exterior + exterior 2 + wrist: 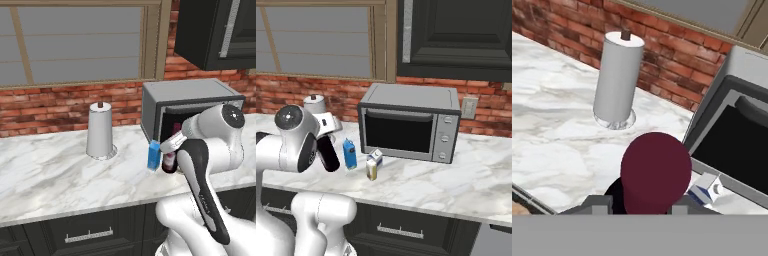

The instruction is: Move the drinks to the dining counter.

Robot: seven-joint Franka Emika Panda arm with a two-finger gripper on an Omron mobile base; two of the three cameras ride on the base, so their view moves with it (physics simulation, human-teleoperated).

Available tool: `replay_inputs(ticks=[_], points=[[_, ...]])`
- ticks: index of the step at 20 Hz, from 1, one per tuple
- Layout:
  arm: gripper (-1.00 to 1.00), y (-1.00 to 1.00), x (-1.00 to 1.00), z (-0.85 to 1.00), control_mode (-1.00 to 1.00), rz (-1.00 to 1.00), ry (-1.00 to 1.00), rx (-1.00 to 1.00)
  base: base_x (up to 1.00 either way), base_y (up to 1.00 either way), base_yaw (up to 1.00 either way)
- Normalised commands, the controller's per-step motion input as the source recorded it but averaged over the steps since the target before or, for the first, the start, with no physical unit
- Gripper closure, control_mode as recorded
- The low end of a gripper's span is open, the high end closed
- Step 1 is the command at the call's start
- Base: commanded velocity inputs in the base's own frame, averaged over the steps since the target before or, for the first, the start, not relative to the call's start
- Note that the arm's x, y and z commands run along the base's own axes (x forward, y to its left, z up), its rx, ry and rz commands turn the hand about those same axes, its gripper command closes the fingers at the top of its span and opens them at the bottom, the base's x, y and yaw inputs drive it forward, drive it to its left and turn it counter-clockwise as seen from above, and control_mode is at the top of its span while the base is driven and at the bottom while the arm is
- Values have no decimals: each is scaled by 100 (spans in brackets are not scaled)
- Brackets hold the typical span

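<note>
My gripper (pixel 640 204) is shut on the dark wine bottle (pixel 656 172), whose dark red cap rises between the fingers in the hand view. The bottle (pixel 169 161) shows beside the arm, just right of the blue carton (pixel 153 156). From the right base view the gripper (pixel 326 129) holds the bottle (pixel 329 153) slightly tilted over the narrow marble counter (pixel 421 185). The blue carton (pixel 349 153) stands beside it, and a small pale-yellow container (pixel 371 171) stands further right with a small white-grey one (pixel 375 157) behind it. The dining counter is out of view.
A tall white paper towel roll (pixel 100 131) stands at the back left by the brick wall. A grey toaster oven (pixel 411 127) sits behind the drinks. Dark wall cabinets (pixel 456 32) hang above. Dark drawers (pixel 85 232) run below the counter edge.
</note>
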Motion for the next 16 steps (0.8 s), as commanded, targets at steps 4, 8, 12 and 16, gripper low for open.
replay_inputs(ticks=[4,8,12,16], points=[[100,-8,-21,4,-100,0,-11,0,0,0,0],[100,0,0,0,100,0,0,0,-1,0,0],[100,0,0,0,100,0,0,0,-80,-11,0],[100,0,0,0,100,0,0,0,-100,-25,0]])
